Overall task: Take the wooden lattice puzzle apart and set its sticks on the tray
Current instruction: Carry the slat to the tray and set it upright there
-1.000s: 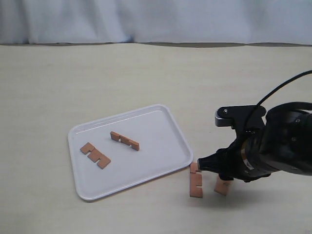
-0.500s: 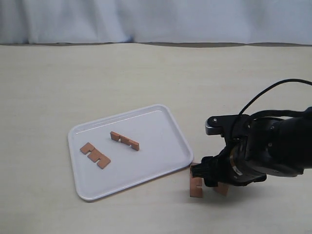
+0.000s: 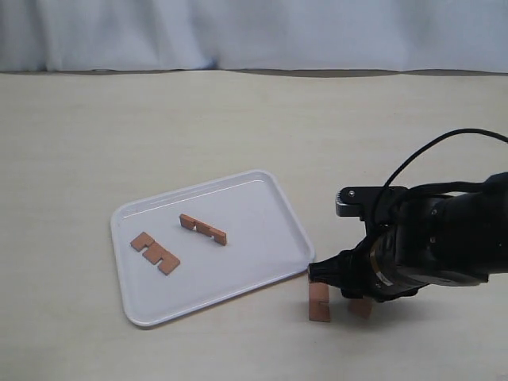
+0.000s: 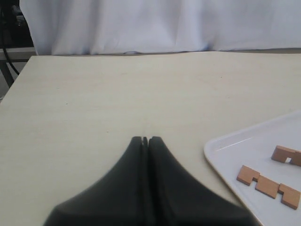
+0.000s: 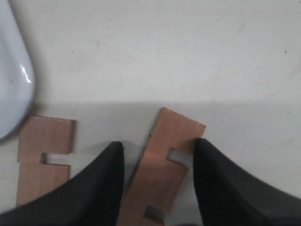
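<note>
The wooden lattice puzzle lies apart as loose sticks. Two sticks [image 3: 203, 229] [image 3: 155, 252] rest on the white tray [image 3: 254, 230]. Two more lie on the table just off the tray's near right corner. One of these, a notched stick [image 3: 318, 300], lies free. The other [image 5: 162, 160] sits between the fingers of my right gripper [image 5: 159, 146], which is low over the table and open. One finger touches the stick's edge and the other stands apart from it. My left gripper [image 4: 145, 139] is shut and empty above bare table, away from the tray [image 4: 225, 150].
The free stick [image 5: 44, 155] lies close beside one right finger, and the tray's rounded corner [image 5: 11, 84] is just beyond it. A white curtain [image 3: 254, 32] hangs behind the table's far edge.
My right gripper has shifted left and lower, coming down around the right-hand stick on the table. The sticks on the tray have not moved.
</note>
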